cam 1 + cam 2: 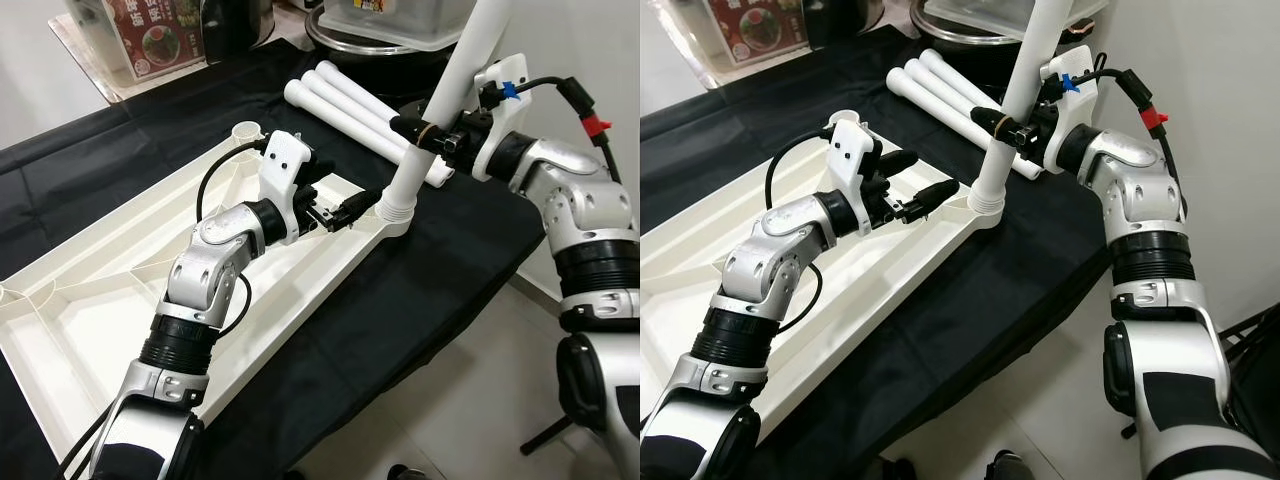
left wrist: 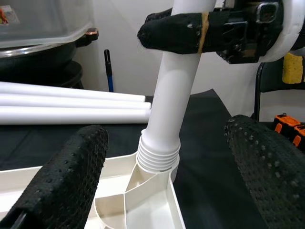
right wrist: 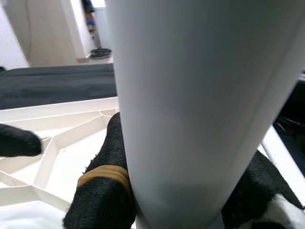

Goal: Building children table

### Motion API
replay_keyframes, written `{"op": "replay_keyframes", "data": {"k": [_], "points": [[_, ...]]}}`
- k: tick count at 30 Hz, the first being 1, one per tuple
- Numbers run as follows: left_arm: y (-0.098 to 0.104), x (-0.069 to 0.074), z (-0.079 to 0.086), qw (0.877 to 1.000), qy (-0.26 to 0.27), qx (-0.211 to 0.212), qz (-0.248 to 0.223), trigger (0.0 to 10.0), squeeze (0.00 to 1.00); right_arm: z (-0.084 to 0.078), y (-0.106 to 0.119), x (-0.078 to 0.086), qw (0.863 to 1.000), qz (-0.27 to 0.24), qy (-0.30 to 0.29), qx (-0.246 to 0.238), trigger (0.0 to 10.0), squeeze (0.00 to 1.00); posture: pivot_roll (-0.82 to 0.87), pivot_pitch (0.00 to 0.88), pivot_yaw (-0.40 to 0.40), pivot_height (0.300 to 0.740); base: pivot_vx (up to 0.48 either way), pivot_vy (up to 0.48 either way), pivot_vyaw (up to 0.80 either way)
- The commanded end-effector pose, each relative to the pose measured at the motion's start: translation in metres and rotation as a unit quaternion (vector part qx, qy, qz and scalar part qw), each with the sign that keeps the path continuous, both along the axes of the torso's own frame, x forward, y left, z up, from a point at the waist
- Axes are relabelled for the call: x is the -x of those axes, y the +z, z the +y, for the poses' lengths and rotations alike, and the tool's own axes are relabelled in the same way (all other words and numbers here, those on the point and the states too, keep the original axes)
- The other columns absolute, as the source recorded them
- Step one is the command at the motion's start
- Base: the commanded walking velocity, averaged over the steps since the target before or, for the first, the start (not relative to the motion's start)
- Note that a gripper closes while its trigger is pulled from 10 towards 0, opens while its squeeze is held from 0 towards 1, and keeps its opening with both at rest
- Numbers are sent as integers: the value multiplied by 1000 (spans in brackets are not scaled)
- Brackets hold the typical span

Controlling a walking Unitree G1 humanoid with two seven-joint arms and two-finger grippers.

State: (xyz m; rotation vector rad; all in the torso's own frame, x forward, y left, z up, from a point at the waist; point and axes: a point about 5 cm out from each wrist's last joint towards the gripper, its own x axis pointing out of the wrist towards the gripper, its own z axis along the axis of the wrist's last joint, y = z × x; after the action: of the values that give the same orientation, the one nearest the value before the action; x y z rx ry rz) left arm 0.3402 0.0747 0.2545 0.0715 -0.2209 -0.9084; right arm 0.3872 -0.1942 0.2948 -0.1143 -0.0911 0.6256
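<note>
Right tool (image 1: 428, 133) pinching the leg (image 1: 452, 75), threaded end in the top's (image 1: 120, 290) corner socket (image 1: 395, 213). Left tool (image 1: 923, 190) spread nearby. Imo keep leg straight, twist slow.

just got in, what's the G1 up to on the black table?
It's assembling a kids' table. The white tabletop lies underside-up on the black cloth. The right gripper is shut on a white leg whose threaded end sits in the corner socket, tilted rather than upright. The left gripper is open beside that corner, touching nothing. Three spare legs lie behind on the cloth.
</note>
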Motion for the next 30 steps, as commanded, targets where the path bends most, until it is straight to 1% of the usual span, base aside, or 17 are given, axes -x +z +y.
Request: {"op": "replay_keyframes", "data": {"k": [1,4,5,6,7,8,12,15,17,19,22,24,26,27,28,29,30], "points": [[-3,2,2,1000,4,-15,1,10000,0,-2,-45,-3,995,96,-29,28,0,0,-69,207,41,740,0,0,0],[-3,3,1,1000,5,-14,2,10000,0,2,-51,-3,993,105,-39,36,0,0,-72,205,41,740,0,0,0],[-3,3,0,1000,4,-14,2,10000,0,4,-56,-4,991,116,-54,37,0,0,-77,198,40,740,0,0,0],[-4,4,-2,1000,4,-14,3,10000,0,7,-65,-6,987,132,-86,34,0,0,-80,196,37,740,0,0,0],[-4,4,-2,1000,4,-14,3,10000,0,7,-65,-6,987,132,-86,34,0,0,-80,196,37,740,0,0,0],[-5,5,-4,1000,4,-14,4,10000,0,9,-70,-6,983,142,-109,30,0,0,-82,194,35,740,0,0,0],[-6,6,-6,1000,3,-13,5,10000,0,12,-75,-6,981,148,-124,28,0,0,-84,194,32,740,0,0,0],[-7,8,-8,1000,3,-11,8,10000,0,18,-81,-6,976,152,-153,32,0,0,-86,200,30,740,0,0,0],[-8,8,-9,1000,3,-10,10,10000,0,23,-83,-5,974,153,-162,38,0,0,-87,202,28,740,0,0,0],[-8,9,-10,1000,3,-10,10,10000,0,24,-84,-4,974,153,-164,40,0,0,-87,202,28,740,0,0,0],[-11,11,-13,1000,-1,-11,14,10000,0,33,-86,-2,973,156,-170,31,0,0,-87,203,29,740,0,0,0],[-12,12,-15,1000,-2,-11,15,10000,0,35,-86,-2,972,156,-172,26,0,0,-87,203,29,740,0,0,0],[-15,16,-24,1000,-15,-11,19,10000,0,41,-86,0,972,158,-171,19,0,0,-86,202,29,740,0,0,0],[-15,16,-24,1000,-15,-11,19,10000,0,41,-86,0,972,158,-171,19,0,0,-86,202,29,740,0,0,0],[-19,19,-35,999,-25,-18,21,10000,0,43,-86,0,972,158,-172,16,0,0,-86,202,30,740,0,0,0],[-19,19,-35,999,-25,-18,21,10000,0,43,-86,0,972,158,-172,16,0,0,-86,202,30,740,0,0,0],[-24,19,-44,999,-22,-24,28,10000,0,44,-85,1,973,156,-172,15,0,0,-81,201,31,740,0,0,0]]}}
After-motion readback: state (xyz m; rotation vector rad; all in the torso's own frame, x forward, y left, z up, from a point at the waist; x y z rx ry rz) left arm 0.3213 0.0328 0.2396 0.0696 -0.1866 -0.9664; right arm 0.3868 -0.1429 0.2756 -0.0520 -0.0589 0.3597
